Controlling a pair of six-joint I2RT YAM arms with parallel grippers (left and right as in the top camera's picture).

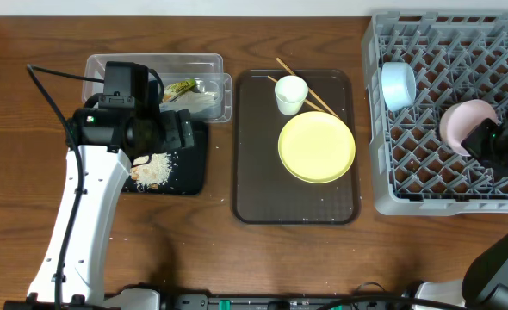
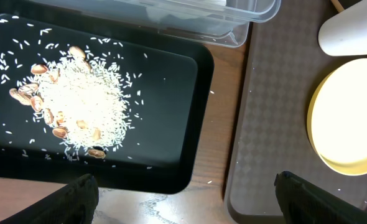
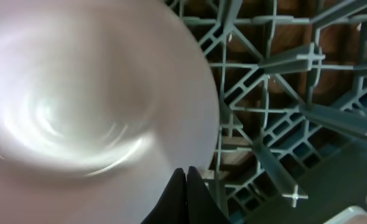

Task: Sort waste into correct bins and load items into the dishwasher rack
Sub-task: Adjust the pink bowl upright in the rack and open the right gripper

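My left gripper (image 2: 190,205) is open and empty, high over the black tray (image 2: 165,81); it also shows in the overhead view (image 1: 185,133). Rice scraps with nuts (image 2: 78,106) lie heaped in the black tray (image 1: 189,176). The clear tub (image 1: 151,62) holds the green-and-orange wrapper (image 1: 180,88) and white paper (image 1: 204,101). My right gripper (image 3: 186,186) is shut on the rim of the small pink bowl (image 3: 78,93), held tilted inside the grey rack (image 1: 426,202). The light blue bowl (image 1: 398,84) stands on edge in the rack.
The brown serving tray (image 1: 263,189) in the middle carries the yellow plate (image 1: 317,147), the white cup (image 1: 290,94) and the chopsticks (image 1: 321,103). The plate (image 2: 351,118) and cup (image 2: 351,31) lie right of my left gripper. Rack lattice (image 3: 277,81) fills the right half of the right wrist view.
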